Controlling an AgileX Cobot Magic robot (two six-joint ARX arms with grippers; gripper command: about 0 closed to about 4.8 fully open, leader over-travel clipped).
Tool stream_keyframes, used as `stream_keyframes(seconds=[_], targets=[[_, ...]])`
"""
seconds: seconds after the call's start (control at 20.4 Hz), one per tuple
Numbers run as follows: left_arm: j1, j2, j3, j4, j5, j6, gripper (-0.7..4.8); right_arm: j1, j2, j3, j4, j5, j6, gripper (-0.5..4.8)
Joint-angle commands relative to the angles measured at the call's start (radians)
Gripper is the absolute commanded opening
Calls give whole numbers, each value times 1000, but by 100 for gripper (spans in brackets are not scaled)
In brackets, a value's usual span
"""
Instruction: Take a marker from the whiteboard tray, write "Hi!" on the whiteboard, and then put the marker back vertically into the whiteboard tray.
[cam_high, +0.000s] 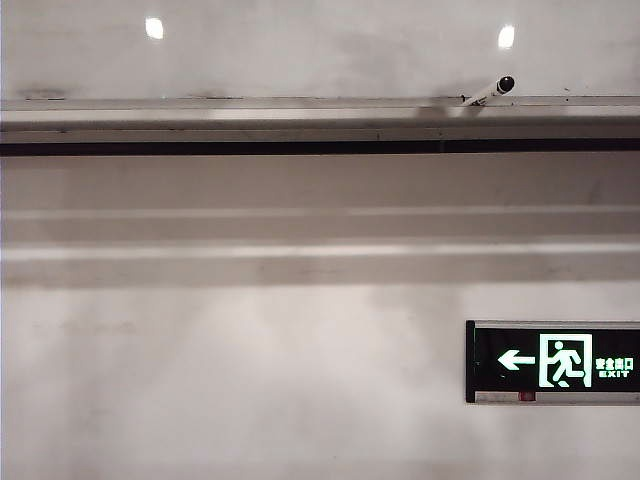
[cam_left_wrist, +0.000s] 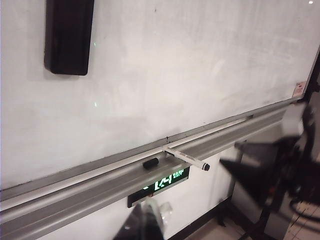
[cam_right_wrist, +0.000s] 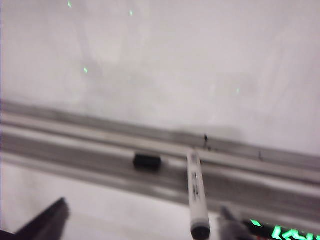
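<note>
The marker (cam_right_wrist: 197, 192), white with a black end, lies crosswise on the silver whiteboard tray (cam_right_wrist: 75, 145). Its black end juts past the tray's front edge. My right gripper (cam_right_wrist: 140, 220) is open in front of the tray. The marker's black end is still well away from the fingers (cam_right_wrist: 229, 224), and nothing grips it. In the left wrist view the marker (cam_left_wrist: 186, 158) rests on the tray (cam_left_wrist: 75, 192) under the whiteboard (cam_left_wrist: 175, 65). My left gripper (cam_left_wrist: 145, 220) hangs shut above the tray and off to the side. In the exterior view the marker (cam_high: 490, 92) shows on the tray (cam_high: 250, 112), and no gripper is in sight.
A small black piece (cam_left_wrist: 150, 163) lies in the tray beside the marker. A black eraser (cam_left_wrist: 69, 35) sticks to the whiteboard higher up. A green exit sign (cam_high: 552, 361) is on the wall under the tray. The right arm (cam_left_wrist: 265, 175) shows blurred at the board's end.
</note>
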Motion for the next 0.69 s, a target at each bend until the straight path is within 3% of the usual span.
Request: stream_keyframes(seconds=[0.05, 0.29, 0.44, 0.69], targets=[[0, -2, 4, 14, 5, 8, -5, -24, 39, -16, 60, 5, -7, 391], [0, -1, 4, 14, 9, 8, -5, -86, 138, -14, 180, -9, -6, 391], [0, -1, 4, 15, 9, 8, -5, -119, 198, -14, 229, -98, -6, 390], [0, 3, 4, 15, 9, 8, -5, -134, 295, 2, 301, -108, -6, 387]])
